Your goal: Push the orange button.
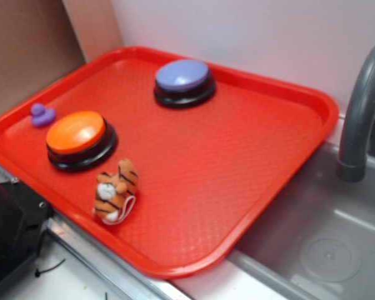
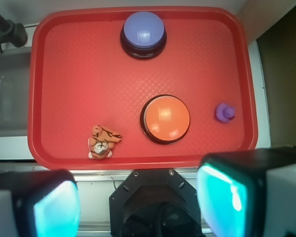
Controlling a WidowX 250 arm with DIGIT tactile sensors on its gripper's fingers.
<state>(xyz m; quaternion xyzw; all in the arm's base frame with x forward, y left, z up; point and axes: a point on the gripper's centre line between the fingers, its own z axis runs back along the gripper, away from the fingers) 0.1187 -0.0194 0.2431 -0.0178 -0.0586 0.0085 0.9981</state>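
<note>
- Ahead of the jaws and slightly toward the right-hand one, seen from the wrist camera, sits the orange button point(image 2: 166, 118) on the red tray point(image 2: 79, 74), with clear air between it and the fingers.
- Just off to the jaws' left lies a little tiger toy point(image 2: 103, 141), near the button but not touching; a descent that drifts that way would likely knock the toy instead of pressing the dome.
- Farther ahead stands a purple-blue button point(image 2: 143, 34) of the same shape; overshooting forward risks pressing the wrong one.
- Off to the right of the button is a small purple duck point(image 2: 224, 112), well clear.
- A glancing, off-centre touch could slide off the glossy dome.
- The gripper point(image 2: 138, 197) is spread wide and holds nothing; both pads point(image 2: 222, 192) hang over the tray's near edge.
</note>
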